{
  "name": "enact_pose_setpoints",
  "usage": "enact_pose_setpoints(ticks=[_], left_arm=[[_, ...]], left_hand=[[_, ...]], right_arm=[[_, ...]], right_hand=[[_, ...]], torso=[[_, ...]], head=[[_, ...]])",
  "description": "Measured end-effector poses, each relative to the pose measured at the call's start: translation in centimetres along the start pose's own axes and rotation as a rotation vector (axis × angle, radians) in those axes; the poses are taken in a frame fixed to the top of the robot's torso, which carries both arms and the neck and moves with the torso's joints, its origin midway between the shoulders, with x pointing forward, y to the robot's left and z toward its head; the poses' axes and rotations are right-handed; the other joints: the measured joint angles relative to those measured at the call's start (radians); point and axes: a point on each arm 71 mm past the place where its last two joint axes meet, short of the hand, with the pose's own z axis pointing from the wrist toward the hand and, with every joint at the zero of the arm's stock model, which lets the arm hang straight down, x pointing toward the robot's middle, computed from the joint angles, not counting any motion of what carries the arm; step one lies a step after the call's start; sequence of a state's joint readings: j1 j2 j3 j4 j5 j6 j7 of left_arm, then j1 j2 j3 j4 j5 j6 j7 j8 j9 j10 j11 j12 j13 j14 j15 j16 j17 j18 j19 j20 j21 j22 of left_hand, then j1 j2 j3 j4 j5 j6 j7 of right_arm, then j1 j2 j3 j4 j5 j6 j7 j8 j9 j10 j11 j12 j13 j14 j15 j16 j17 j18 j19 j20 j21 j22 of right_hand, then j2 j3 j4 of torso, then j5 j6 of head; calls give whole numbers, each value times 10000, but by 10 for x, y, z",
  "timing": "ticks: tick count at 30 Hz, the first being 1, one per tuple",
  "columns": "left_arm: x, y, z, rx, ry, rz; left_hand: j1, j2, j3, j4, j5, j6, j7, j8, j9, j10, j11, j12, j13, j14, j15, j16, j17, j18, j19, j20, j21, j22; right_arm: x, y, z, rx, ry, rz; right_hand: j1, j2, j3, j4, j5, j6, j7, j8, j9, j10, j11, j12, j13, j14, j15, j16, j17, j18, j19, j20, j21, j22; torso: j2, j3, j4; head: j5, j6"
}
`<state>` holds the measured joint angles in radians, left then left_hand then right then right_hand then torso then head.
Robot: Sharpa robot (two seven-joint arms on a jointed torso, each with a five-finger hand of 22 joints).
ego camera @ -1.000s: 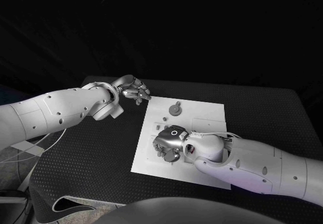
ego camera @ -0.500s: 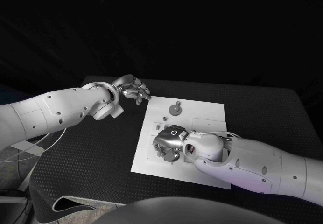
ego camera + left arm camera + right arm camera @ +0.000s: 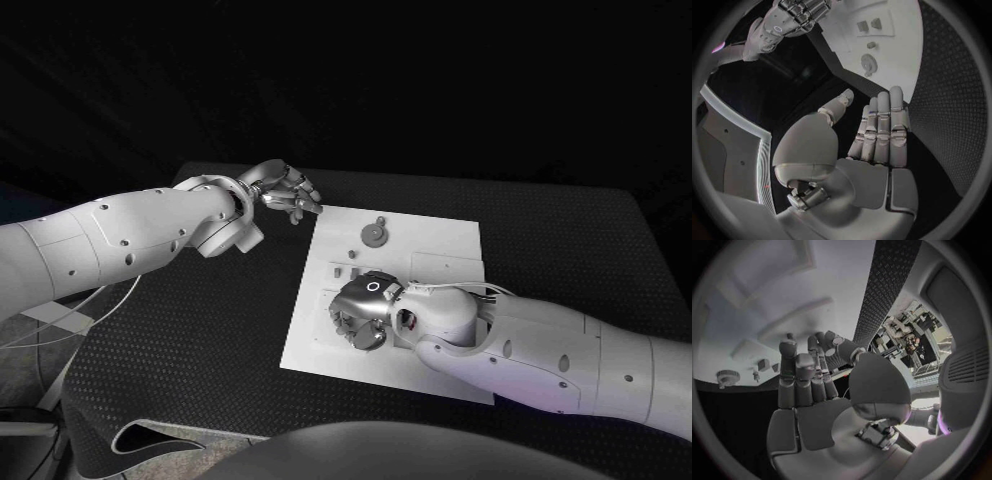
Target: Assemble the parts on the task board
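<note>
The white task board [image 3: 433, 245] lies in the middle of the black table. A grey gear-like part [image 3: 375, 235] sits near its far edge, with small parts [image 3: 336, 270] just nearer; the gear [image 3: 869, 62] and the board [image 3: 898, 20] also appear in the left wrist view. My right hand [image 3: 362, 312] is low over the board's left middle, fingers pointing down. In the right wrist view its thumb tip [image 3: 834, 341] lies close against the bent fingers [image 3: 798, 370]; I cannot tell whether anything is pinched there. My left hand [image 3: 284, 190] hovers off the board's far left corner, its fingers [image 3: 882, 125] straight and holding nothing.
The black textured table [image 3: 188, 340] surrounds the board on all sides. A raised rectangular plate [image 3: 444, 266] sits on the board's right half. White cables [image 3: 65, 310] hang off the table's left edge. My right forearm [image 3: 548, 350] covers the board's near right corner.
My right hand has crept slightly toward the board's near edge and lower onto it. The left hand has barely moved.
</note>
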<state>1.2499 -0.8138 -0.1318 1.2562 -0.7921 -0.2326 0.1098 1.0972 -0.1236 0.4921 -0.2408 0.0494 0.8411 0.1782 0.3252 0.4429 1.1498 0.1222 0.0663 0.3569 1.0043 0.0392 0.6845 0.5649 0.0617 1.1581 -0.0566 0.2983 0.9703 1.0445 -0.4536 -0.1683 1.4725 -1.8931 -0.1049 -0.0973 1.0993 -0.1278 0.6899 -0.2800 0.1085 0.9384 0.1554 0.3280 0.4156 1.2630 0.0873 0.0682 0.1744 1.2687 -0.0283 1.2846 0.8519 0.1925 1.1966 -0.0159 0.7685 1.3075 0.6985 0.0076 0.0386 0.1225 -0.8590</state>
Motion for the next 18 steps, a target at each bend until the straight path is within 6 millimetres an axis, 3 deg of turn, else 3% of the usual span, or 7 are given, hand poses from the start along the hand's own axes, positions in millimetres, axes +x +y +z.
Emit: enact_pose_setpoints(ticks=[7, 18], left_arm=[[0, 0, 0, -4, 3, 0], [0, 0, 0, -34, 14, -1]], left_hand=[[0, 0, 0, 0, 0, -4, -4, 0, 0, 1, -1, 0, 0, 0, 0, 0, 11, 0, 0, 0, 0, 0], [0, 0, 0, 0, 0, -6, -6, 0, 1, 1, -1, 0, 0, 0, 0, 0, 22, 0, 0, 0, 0, 0]], right_arm=[[1, 0, 0, 1, 6, 46], [0, -1, 0, 64, -310, 242]], right_hand=[[-53, -53, -125, 15, 0, -35, 0, -50, -7, -74, 4, 1, 1, -14, 15, 0, 10, 0, -2, 3, 0, 0], [-26, -186, -221, 111, -1, -431, 182, -225, -85, -430, 112, 1, -20, -125, 110, 0, 32, -2, -34, 38, 0, -1]], torso=[[0, 0, -2], [0, 1, 1]], head=[[-8, 5], [-29, 22]])
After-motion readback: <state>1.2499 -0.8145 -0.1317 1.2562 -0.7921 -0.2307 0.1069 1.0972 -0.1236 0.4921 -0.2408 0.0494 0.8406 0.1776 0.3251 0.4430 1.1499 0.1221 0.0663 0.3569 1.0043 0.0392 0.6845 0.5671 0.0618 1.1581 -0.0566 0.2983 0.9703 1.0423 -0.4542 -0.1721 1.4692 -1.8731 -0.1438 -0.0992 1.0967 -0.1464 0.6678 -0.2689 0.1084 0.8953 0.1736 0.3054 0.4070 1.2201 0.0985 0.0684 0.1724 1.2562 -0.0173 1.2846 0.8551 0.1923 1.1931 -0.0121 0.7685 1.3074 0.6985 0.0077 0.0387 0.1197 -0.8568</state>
